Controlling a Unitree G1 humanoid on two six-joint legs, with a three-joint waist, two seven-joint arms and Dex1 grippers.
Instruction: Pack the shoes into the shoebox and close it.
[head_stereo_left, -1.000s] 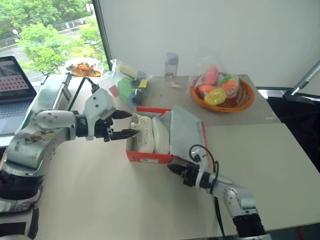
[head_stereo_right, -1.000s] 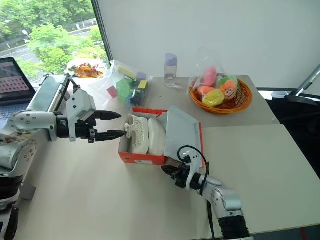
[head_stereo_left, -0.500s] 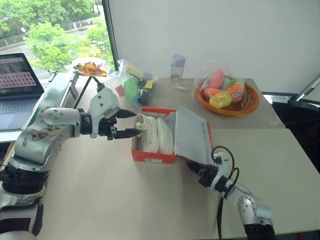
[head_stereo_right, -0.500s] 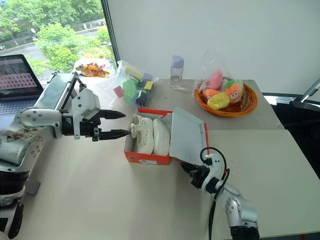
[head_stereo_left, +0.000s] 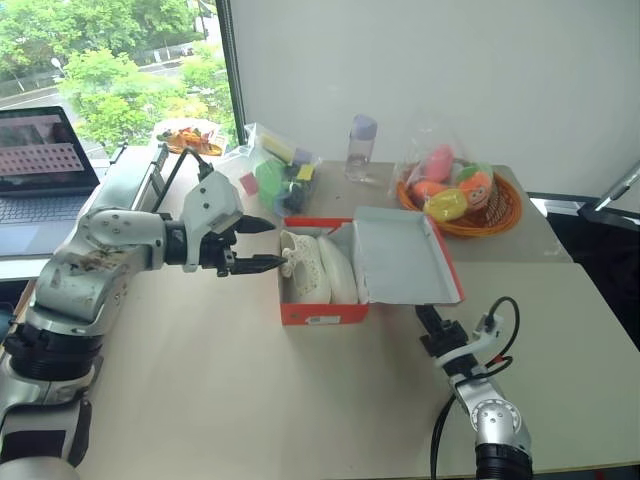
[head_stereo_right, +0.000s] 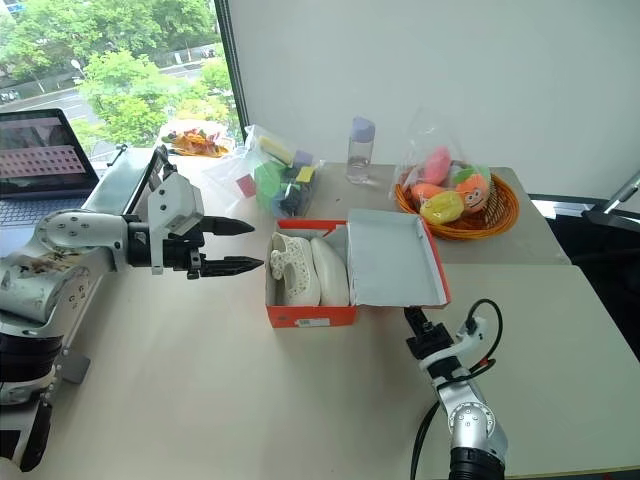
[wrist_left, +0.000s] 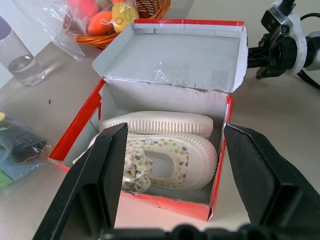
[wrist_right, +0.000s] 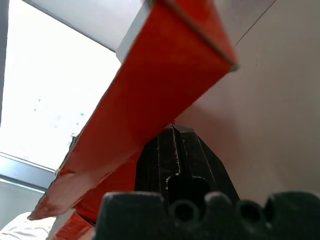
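The shoebox (head_stereo_left: 322, 313) lid (head_stereo_left: 405, 262) has dropped from nearly upright to lying open at a slant, and the right gripper (head_stereo_left: 430, 322) has swung out beneath its edge, fingers closed; the left gripper (head_stereo_left: 262, 245) hovers spread wide beside the box. Both shoes (wrist_left: 165, 150) lie inside.

Two shoes (head_stereo_right: 308, 268), one shoebox (head_stereo_right: 312, 313), one bottle (head_stereo_right: 360, 151).

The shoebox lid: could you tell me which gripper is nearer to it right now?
Right. The right gripper, shut, sits just under the lid's front edge. The left gripper, open, hovers at the left side of the shoebox, by the shoes.
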